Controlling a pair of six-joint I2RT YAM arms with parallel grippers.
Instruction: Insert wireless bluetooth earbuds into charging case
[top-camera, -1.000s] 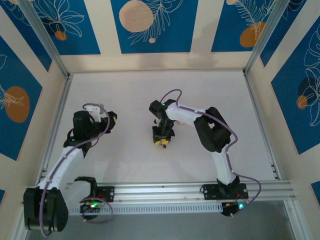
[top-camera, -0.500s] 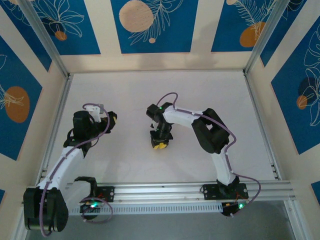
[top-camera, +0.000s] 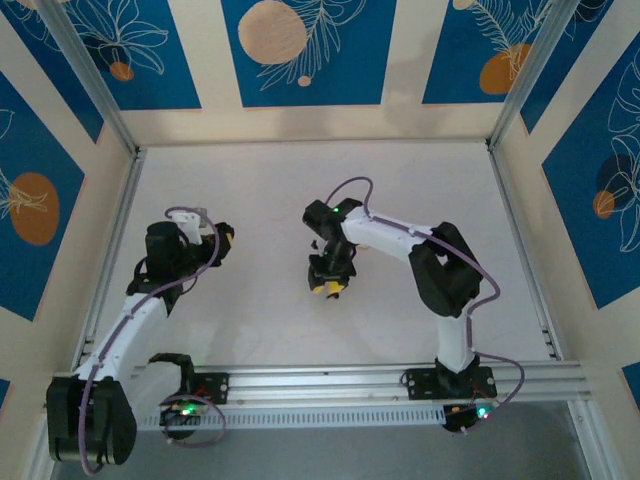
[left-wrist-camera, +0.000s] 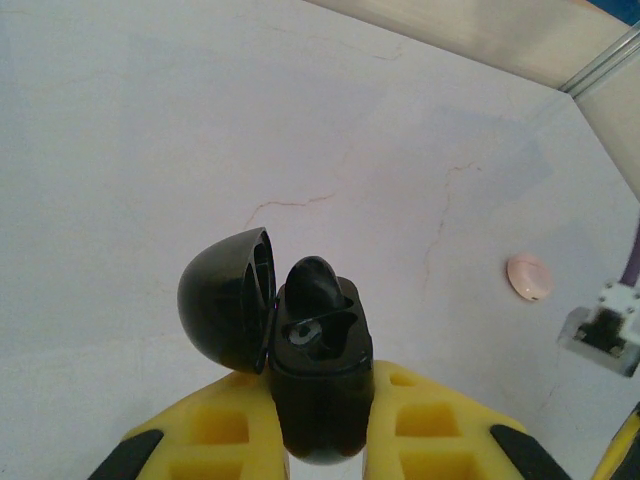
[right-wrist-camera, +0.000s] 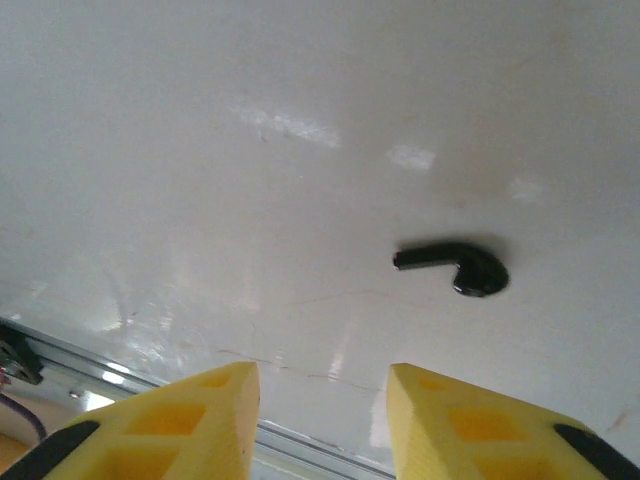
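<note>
My left gripper is shut on the black charging case, which it holds upright well above the white table. The case's domed lid is swung open to the left. One black earbud sits in the far slot, and the near slot shows a bare contact. The other earbud lies loose on the table, stem pointing left, ahead and right of my right gripper. That gripper is open with nothing between its yellow fingers. From above, the left gripper is at mid-left and the right gripper near the centre.
A small pink round spot lies on the table to the right of the case. An aluminium rail runs along the near edge, and frame posts and patterned walls close in the white table.
The right gripper swung slightly left, then back right near the table centre, and its jaws stand wider than before. The left arm has stayed still with the case.
</note>
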